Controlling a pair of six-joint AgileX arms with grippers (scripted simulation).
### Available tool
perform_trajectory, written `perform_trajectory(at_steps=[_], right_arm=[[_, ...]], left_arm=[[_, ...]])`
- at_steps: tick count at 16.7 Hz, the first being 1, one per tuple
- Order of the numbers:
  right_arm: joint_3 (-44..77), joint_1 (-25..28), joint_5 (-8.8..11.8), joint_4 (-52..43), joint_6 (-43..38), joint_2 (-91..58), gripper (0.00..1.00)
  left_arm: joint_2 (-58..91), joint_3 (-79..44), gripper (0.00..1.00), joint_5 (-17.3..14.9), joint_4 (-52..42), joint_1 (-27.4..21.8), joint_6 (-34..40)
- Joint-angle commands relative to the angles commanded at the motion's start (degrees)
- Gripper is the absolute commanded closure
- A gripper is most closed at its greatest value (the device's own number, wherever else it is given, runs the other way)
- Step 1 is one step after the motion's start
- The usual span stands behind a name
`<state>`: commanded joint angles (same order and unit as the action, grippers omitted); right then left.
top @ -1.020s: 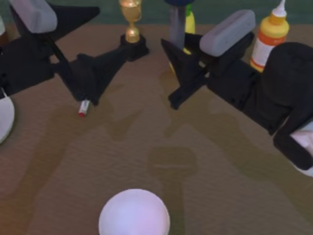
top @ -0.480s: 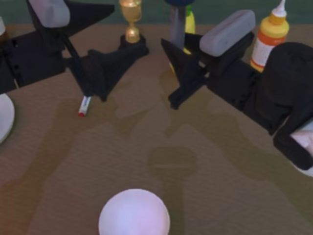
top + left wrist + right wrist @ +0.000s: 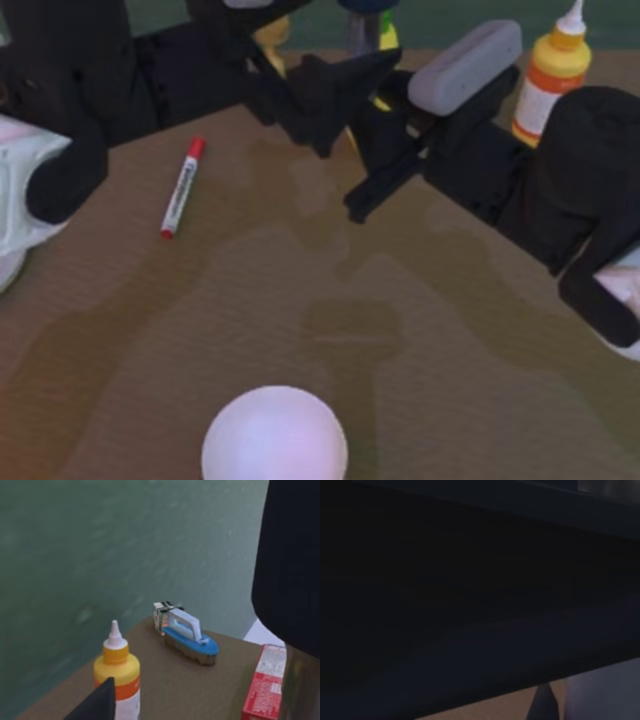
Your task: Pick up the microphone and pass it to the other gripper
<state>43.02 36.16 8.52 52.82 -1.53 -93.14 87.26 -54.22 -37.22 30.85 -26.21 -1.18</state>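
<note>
The microphone [image 3: 362,45] is up in the air at the back middle, grey handle showing and navy head cut by the top edge. My right gripper [image 3: 395,100] is shut on it; a black finger hides the grip. My left gripper [image 3: 300,45] is open and close on the microphone's left side, not touching it. In the left wrist view one black fingertip [image 3: 100,702] shows low down, and a big dark rounded shape [image 3: 290,565] fills one side. The right wrist view is dark.
A red-capped white marker [image 3: 182,188] lies on the table at the left. A gold trophy [image 3: 270,35] stands behind my left gripper. A yellow bottle [image 3: 555,70] stands back right, a white ball [image 3: 275,435] at the front. Blue brush [image 3: 185,632] and red box [image 3: 265,685] lie farther off.
My left arm has swung right and up, off the marker and up to the microphone. The right arm and the microphone have stayed still.
</note>
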Motion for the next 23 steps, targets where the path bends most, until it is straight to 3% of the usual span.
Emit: perform_trajectory(at_steps=[3,7,20,23], right_arm=[[0.0,0.0,0.0,0.0,0.0,0.0,1.0],[0.0,0.0,0.0,0.0,0.0,0.0,1.0],[0.0,0.0,0.0,0.0,0.0,0.0,1.0],[0.0,0.0,0.0,0.0,0.0,0.0,1.0]], left_arm=[[3.79,-3.1,0.0,2.59,0.82,-2.65,0.13],[4.02,-3.28,0.0,2.75,0.87,-2.81,0.14],[4.02,-3.28,0.98,2.75,0.87,-2.81,0.14],[4.02,-3.28,1.0,2.75,0.87,-2.81,0.14]])
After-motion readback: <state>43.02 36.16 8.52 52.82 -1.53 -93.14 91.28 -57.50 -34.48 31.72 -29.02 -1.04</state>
